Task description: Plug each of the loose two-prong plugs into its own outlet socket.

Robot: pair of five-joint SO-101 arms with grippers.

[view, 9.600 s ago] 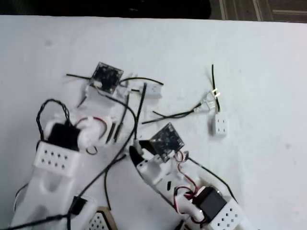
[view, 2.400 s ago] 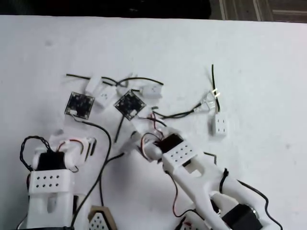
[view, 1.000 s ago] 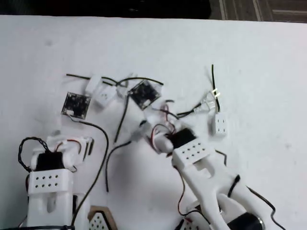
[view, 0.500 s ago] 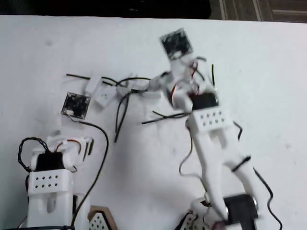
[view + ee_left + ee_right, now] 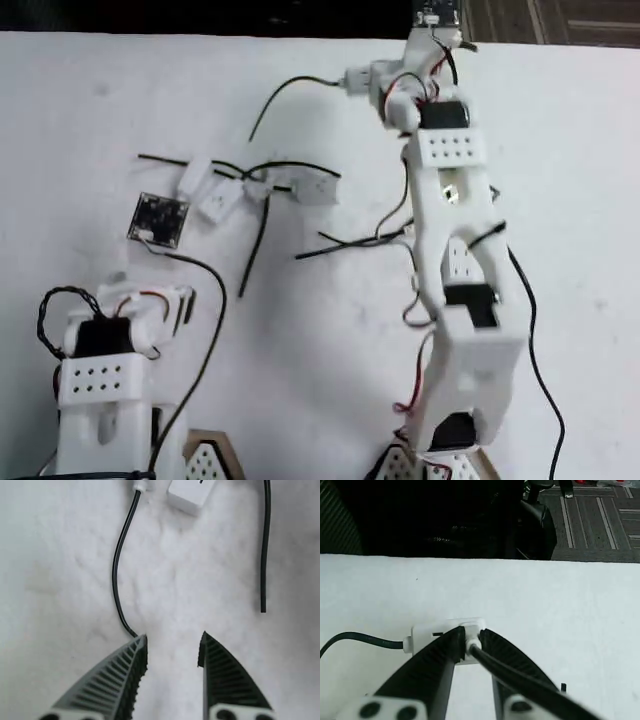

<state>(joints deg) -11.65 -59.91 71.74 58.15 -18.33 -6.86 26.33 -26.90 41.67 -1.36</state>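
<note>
At the white bench's (image 5: 580,600) far edge, my right pincer (image 5: 470,647) is clamping a white plastic plug (image 5: 427,633) lying along it; my left pincer (image 5: 172,650) is gaping narrowly.

white table (image 5: 560,120); beyond far edge dark unlit space; grey striped carpet floor (image 5: 600,525) at one corner.

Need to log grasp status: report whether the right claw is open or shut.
Shut on the white plug: in the right wrist view the right claw pinches its body, with the black cord trailing free.
</note>
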